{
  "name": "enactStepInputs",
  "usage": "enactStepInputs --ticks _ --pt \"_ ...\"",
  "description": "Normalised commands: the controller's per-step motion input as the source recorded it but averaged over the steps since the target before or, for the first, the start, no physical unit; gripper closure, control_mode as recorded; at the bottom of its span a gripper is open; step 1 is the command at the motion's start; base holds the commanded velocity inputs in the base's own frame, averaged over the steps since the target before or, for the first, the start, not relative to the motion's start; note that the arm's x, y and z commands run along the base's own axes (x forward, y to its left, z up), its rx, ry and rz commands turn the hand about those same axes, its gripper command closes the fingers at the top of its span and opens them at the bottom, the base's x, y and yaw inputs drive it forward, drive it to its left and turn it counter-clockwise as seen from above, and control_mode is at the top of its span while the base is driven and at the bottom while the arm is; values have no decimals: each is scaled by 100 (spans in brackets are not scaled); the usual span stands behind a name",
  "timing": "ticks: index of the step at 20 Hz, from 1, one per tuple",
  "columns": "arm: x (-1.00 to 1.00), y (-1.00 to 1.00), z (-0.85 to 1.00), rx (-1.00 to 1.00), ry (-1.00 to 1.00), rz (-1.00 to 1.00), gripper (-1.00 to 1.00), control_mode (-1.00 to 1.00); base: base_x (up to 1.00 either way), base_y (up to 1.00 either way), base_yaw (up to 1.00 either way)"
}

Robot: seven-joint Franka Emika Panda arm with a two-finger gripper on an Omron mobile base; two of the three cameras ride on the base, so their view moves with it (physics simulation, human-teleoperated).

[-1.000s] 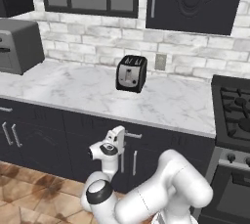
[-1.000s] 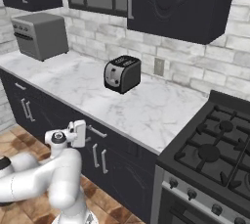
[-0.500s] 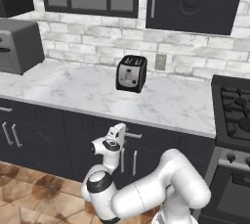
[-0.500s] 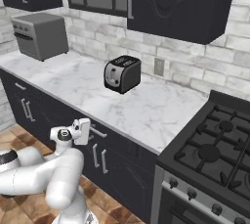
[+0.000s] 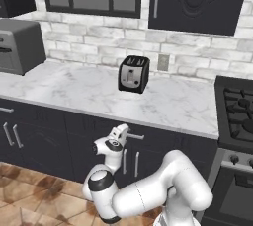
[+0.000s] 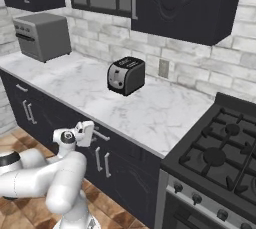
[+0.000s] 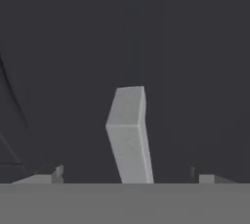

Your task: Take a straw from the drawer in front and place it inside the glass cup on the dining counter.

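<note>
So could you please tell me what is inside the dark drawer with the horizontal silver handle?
The wide dark charcoal drawer is shut; its contents are hidden behind its flat front.

Toaster [image 5: 133,74] on marble worktop [image 5: 89,92]

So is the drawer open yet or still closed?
Closed. The drawer front sits flush with the dark cabinet fronts beside it, with no gap showing. The gripper is open right at its silver handle, not yet closed on it.
</note>
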Motion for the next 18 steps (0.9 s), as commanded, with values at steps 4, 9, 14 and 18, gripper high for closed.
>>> enactStepInputs --ticks 4,9,14,18 --pt "19 0 -41 -6 -23 1 -100 -100 0 0 0" --pt "15 0 -40 -9 -26 0 100 -100 0 0 0" --pt "13 0 -33 -9 -23 0 100 -100 0 0 0" --pt "1 0 -18 -9 -25 0 100 -100 0 0 0"
